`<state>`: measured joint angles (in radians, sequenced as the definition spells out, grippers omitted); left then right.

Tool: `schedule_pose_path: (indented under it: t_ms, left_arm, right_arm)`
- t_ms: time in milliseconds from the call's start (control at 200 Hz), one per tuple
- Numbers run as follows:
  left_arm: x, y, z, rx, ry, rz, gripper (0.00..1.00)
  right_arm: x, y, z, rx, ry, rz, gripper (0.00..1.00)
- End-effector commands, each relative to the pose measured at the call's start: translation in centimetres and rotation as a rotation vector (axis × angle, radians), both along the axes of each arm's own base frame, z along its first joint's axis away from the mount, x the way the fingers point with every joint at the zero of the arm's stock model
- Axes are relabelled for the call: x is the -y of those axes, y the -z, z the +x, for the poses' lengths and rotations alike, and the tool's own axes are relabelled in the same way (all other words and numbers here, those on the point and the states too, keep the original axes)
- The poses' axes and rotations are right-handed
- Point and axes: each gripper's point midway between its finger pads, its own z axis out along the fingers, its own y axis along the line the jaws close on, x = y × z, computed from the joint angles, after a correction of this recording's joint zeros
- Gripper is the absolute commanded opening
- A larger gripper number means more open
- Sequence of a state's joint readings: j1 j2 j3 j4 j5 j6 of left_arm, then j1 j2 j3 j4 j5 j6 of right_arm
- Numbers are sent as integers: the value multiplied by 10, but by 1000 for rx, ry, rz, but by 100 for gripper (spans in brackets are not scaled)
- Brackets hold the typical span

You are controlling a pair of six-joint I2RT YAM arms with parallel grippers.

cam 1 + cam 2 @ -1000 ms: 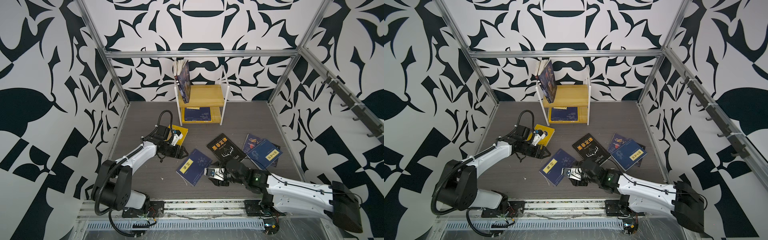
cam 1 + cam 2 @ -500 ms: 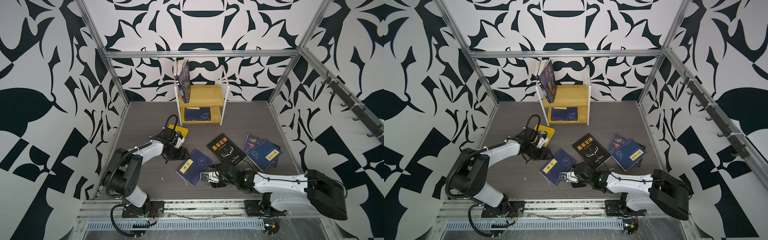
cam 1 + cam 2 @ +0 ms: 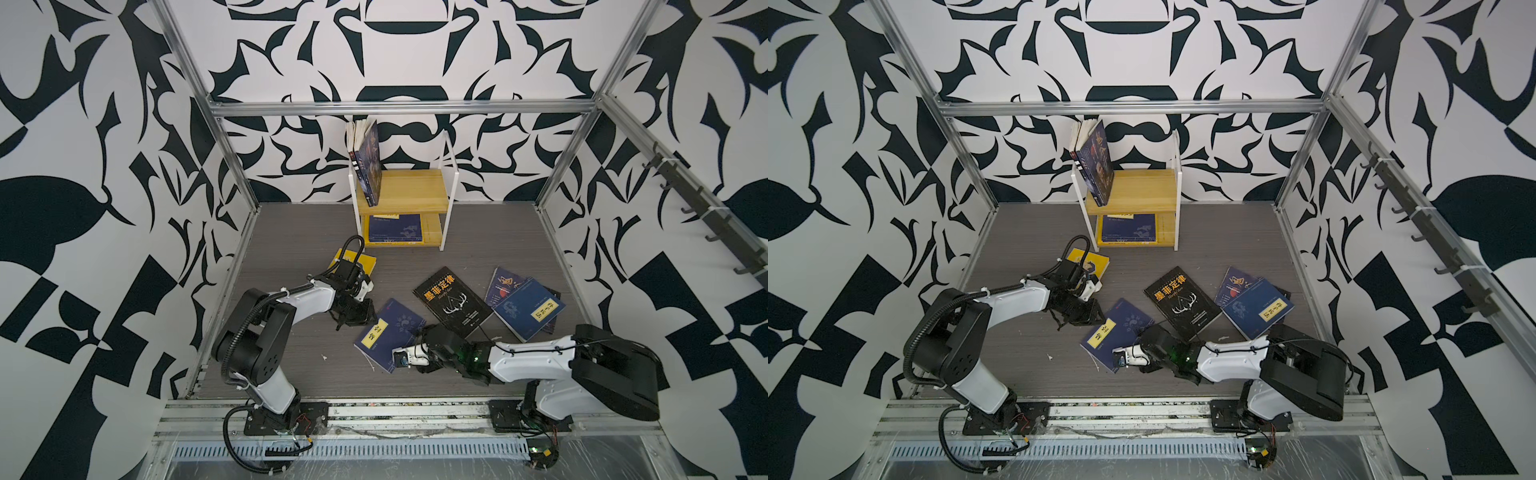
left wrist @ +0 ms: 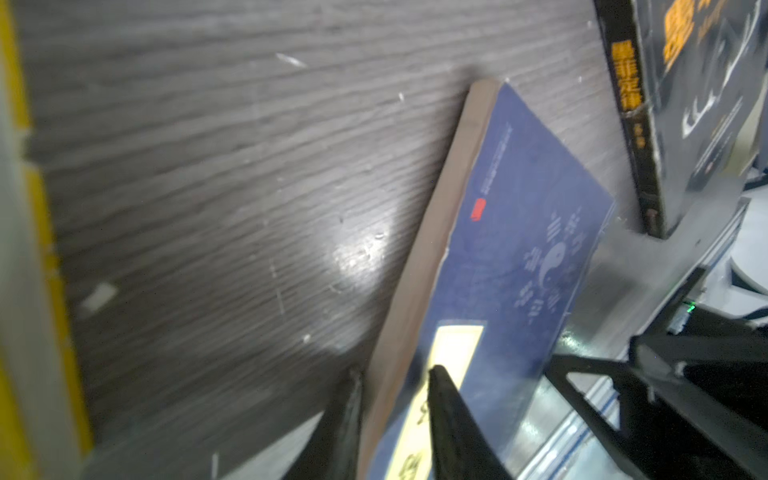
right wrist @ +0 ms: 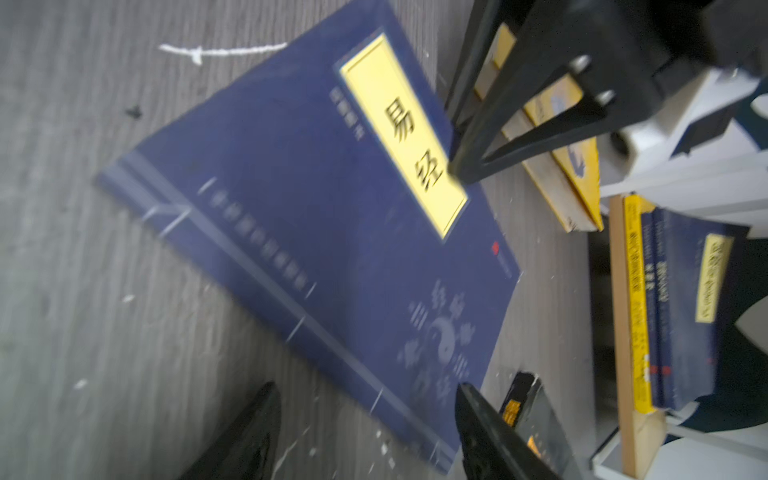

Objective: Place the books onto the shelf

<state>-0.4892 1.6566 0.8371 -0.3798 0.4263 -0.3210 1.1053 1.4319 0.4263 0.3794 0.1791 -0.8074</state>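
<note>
Left hand (image 4: 395,371) tighter on navy book (image 4: 519,232)

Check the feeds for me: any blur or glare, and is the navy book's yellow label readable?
Left wrist view: motion-smeared, with a white glare patch on the grey wood-grain floor; the navy paperback with a yellow title label is soft. Right wrist view: slightly blurred, yet the label's two black characters read. Both top views: sharp, evenly lit.

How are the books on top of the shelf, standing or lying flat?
Standing. On the shelf, the books rest on their bottom edges at the top board's left end.
</note>
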Motion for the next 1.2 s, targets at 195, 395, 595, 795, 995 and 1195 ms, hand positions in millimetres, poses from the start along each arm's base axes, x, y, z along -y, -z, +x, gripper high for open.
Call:
schedule_pose_path:
  t_ms: [195, 395, 595, 795, 995, 1195]
  left_arm:
    - [1, 16, -11, -66, 10, 44, 3]
    - [3, 24, -18, -98, 16, 61, 0]
    - [2, 40, -26, -157, 10, 88, 0]
    - [4, 42, -28, -162, 19, 91, 0]
    - [6, 43, -32, -178, 21, 82, 1]
    - [5, 43, -33, -182, 26, 96, 2]
  right_arm:
    - [-24, -24, 19, 193, -56, 6, 71]
    - [-28, -60, 28, 301, -38, 85, 72]
    - [-28, -92, 35, 335, -5, 188, 72]
    - [-29, -102, 39, 333, -4, 209, 72]
    - [-31, -108, 49, 344, 26, 243, 71]
    - [-34, -126, 70, 399, 103, 288, 69]
